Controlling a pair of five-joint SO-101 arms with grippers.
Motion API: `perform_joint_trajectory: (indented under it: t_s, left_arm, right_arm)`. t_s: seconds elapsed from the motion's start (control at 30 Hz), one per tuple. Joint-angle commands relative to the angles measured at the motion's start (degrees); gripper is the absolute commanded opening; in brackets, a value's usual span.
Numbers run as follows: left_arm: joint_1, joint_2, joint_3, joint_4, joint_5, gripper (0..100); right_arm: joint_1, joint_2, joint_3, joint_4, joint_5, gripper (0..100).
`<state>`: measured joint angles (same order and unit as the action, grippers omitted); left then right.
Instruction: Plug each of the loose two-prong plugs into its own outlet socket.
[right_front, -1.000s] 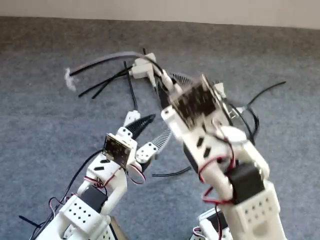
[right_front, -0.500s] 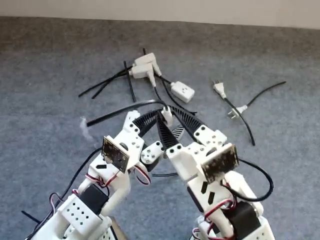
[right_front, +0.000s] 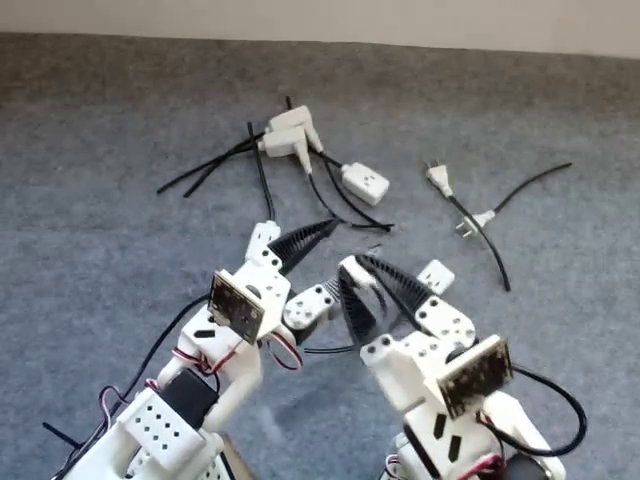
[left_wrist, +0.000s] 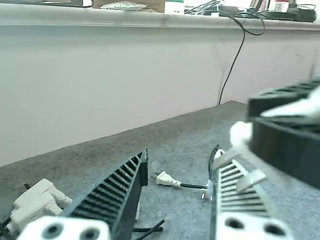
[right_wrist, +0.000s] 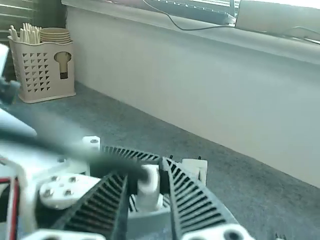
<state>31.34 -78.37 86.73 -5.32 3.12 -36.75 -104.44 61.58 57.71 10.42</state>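
1. From above, the right gripper pinches a white plug at its fingertips, well above the tabletop and crowded against the left gripper. The free socket block lies farther out, apart from both grippers, with a loose plug off to one side of it. We judge the step to be bringing the held plug to the left gripper, to pass it over or turn it. We want the plug between the left gripper's fingers first, then the prongs squared to the slots.
2. In the left wrist view, the left gripper's fingers stand wide with nothing between them, and the loose plug lies on the tabletop beyond. We would use this free gripper to take the held plug or help turn it.
3. In the right wrist view, the fingers clamp the white plug's body. We cannot tell which way its prongs face, so we check that before pressing, then push straight and gently.
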Motion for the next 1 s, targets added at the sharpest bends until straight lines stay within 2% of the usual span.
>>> perform_joint_trajectory:
  t_s: [0.0,0.6,0.87,0.97]
  left_arm:
    - [-2.95,-0.31,-4.44,-1.58,0.09,20]
    - [-2.95,-0.84,-4.35,-1.32,0.09,20]
    - [-3.12,-0.40,-1.19,-1.23,-0.09,20]
    - [-3.30,-0.40,1.45,-1.23,-0.18,20]
  right_arm:
    - [-0.84,-0.66,-0.22,6.37,-0.26,0.5]
    - [-0.75,-0.48,2.15,7.34,0.09,0.5]
    - [-0.40,0.48,2.33,-3.21,2.55,0.5]
    - [2.33,4.79,-1.19,-5.58,2.11,0.5]
